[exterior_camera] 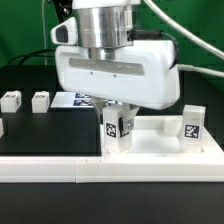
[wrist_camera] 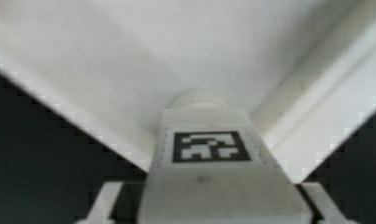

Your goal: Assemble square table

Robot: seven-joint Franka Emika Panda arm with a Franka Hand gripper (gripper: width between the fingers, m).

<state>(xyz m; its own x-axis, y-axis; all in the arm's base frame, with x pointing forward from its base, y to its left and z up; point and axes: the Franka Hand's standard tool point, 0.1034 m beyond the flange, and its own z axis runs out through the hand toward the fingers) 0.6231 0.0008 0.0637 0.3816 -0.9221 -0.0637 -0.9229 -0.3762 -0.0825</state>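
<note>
The white square table top (exterior_camera: 158, 150) lies flat toward the exterior view's right. A white tagged leg (exterior_camera: 114, 130) stands upright at its near left corner, and my gripper (exterior_camera: 114, 122) comes down over it, with a finger on each side. In the wrist view the leg (wrist_camera: 211, 150) fills the middle with its tag facing the camera. The fingers (wrist_camera: 110, 202) press against its two sides, so the gripper (wrist_camera: 213, 208) is shut on this leg. A second leg (exterior_camera: 192, 125) stands upright at the top's right corner.
Three loose legs (exterior_camera: 10, 100) (exterior_camera: 40, 100) lie on the black table at the exterior view's left. The marker board (exterior_camera: 72, 100) lies behind the gripper. A long white border rail (exterior_camera: 90, 172) runs along the front edge.
</note>
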